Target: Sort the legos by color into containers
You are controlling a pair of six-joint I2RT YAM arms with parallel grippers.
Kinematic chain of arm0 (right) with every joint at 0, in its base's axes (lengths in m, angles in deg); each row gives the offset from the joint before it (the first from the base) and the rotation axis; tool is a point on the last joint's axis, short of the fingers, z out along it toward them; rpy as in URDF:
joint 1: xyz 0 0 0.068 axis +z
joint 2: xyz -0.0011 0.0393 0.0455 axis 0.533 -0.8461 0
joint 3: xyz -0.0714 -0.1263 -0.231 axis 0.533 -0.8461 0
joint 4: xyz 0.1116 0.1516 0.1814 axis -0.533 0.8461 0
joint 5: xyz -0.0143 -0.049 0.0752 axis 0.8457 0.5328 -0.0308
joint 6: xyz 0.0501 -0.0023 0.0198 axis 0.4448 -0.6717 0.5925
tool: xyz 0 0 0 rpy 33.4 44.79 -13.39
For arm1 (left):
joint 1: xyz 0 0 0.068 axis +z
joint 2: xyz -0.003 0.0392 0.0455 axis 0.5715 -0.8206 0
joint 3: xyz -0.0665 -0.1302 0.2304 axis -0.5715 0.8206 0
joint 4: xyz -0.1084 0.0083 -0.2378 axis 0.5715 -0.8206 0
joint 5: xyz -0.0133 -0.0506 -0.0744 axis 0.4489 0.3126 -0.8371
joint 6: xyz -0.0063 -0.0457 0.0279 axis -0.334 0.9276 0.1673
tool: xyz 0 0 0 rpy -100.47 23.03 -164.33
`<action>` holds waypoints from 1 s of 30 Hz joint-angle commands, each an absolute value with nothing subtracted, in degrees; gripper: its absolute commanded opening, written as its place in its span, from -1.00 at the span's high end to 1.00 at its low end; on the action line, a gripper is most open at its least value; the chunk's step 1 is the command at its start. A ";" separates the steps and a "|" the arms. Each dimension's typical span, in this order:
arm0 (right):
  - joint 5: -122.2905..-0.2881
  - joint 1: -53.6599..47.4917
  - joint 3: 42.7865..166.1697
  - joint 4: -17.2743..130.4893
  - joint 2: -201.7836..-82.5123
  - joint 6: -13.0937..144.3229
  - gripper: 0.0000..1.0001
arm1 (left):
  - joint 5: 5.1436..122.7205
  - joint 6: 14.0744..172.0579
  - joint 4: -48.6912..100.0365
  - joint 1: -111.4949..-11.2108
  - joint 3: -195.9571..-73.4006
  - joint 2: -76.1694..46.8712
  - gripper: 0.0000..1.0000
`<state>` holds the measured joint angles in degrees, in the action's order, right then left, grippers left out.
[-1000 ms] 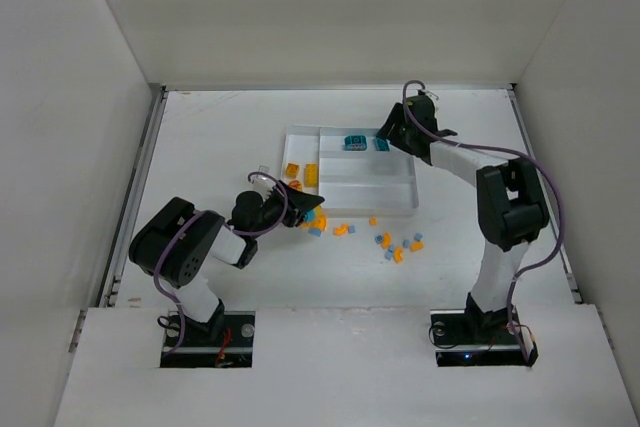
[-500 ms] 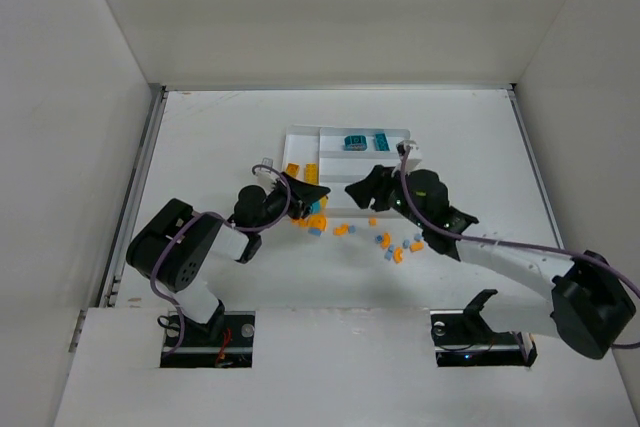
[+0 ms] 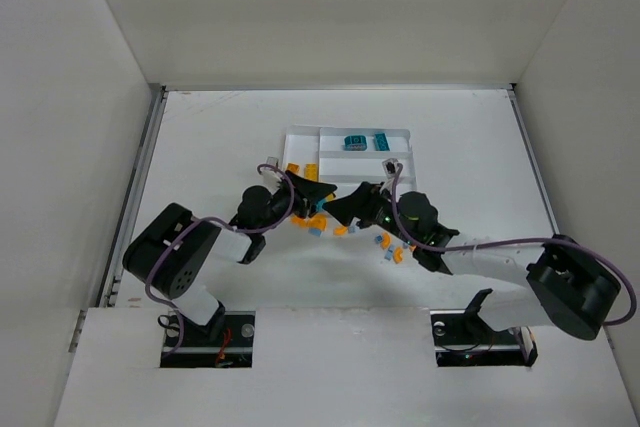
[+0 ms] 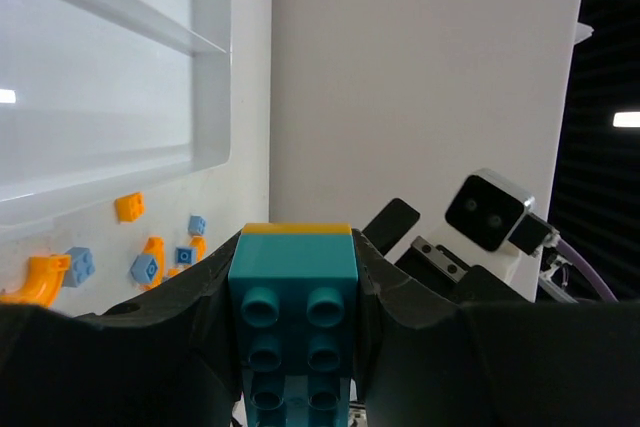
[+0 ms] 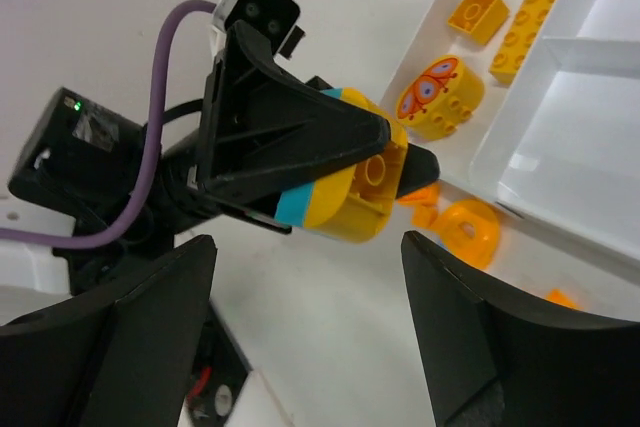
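Note:
My left gripper (image 3: 316,190) is shut on a teal brick (image 4: 293,297) that has a yellow-orange piece (image 4: 297,229) stuck on its far end. It holds the pair well above the table, in front of the white tray (image 3: 400,190). My right gripper (image 3: 337,209) is open and empty, and faces that held pair (image 5: 365,182) from close by, jaws wide apart. Two teal bricks (image 3: 354,141) lie in the tray's far long section. Two orange bricks (image 3: 311,174) lie in the tall narrow section. Loose orange and light blue bricks (image 3: 395,247) lie on the table near the tray.
A round yellow piece with an eye print (image 5: 440,97) and an orange ring piece (image 5: 468,232) lie by the tray's near wall (image 5: 520,117). Small orange and blue bricks (image 4: 130,207) are scattered along that wall. White walls enclose the table.
My right arm has swung from the tray's far section down to the middle and now faces my left gripper. My left gripper has moved slightly right and up with its bricks.

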<state>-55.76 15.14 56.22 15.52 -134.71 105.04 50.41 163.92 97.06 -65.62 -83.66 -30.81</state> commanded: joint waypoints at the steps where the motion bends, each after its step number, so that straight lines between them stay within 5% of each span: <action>1: -57.52 15.56 56.79 4.08 -135.86 112.04 -0.60 | 51.54 164.54 110.40 -66.10 -84.75 -27.31 0.68; 30: -58.57 12.57 54.95 -11.39 -144.21 121.90 -0.04 | 51.98 162.87 110.49 -68.29 -83.60 -21.51 0.62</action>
